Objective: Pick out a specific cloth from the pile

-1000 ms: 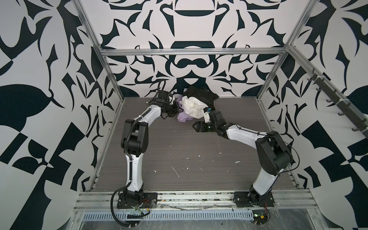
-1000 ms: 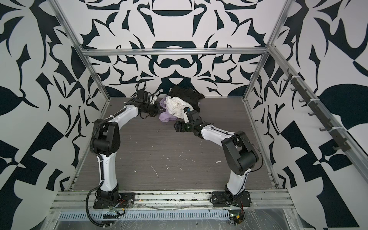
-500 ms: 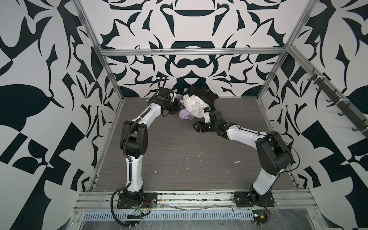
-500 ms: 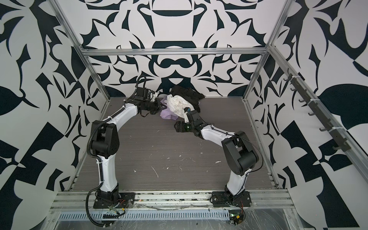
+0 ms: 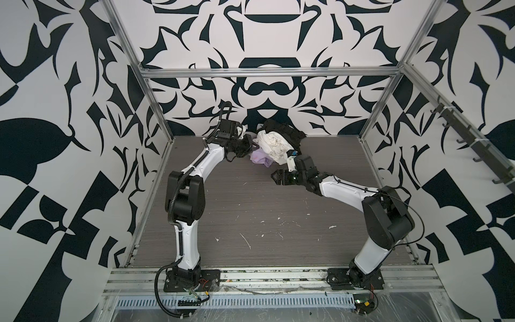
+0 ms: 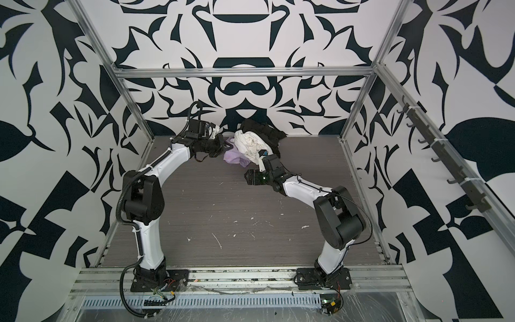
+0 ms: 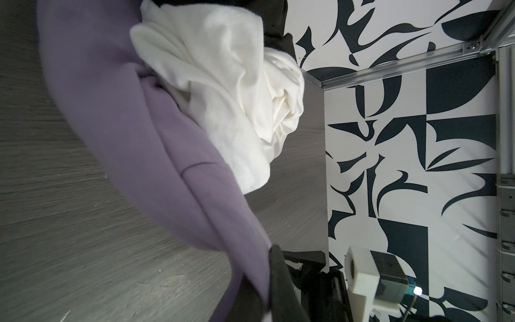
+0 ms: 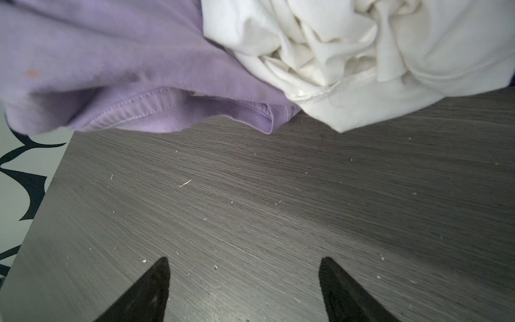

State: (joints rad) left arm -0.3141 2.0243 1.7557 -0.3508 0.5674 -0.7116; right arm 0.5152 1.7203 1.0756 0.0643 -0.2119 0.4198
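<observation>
**Finding.** The lavender cloth [image 5: 260,158] lay at the near left edge of the pile [image 6: 255,142], at the far end of the table [image 5: 250,217] close to the back wall. Much of it was overlaid by the cream-white cloth [image 5: 274,145], and the black cloth [image 5: 291,135] was heaped behind both.

**Tools.** Your left gripper [image 5: 249,144] was fully closed. The left wrist view showed a band of the lavender cloth [image 7: 145,145] running straight into its jaws, so it had hold of that fabric. Your right gripper [image 8: 245,262] stood wide apart over bare table just beside the pile, holding nothing.

**Risks, in my judgement.**
- The cream-white cloth [image 7: 223,83] rested on the lavender one. A pull from the left would likely drag it along, because nothing pinned it down.
- The grip appeared to take only a narrow fold, so a sharp tug against the weight above could strip it from the jaws.
- Your idle right gripper sat near the hem [image 8: 145,108]. If it closed there, it could catch white fabric as well.
</observation>
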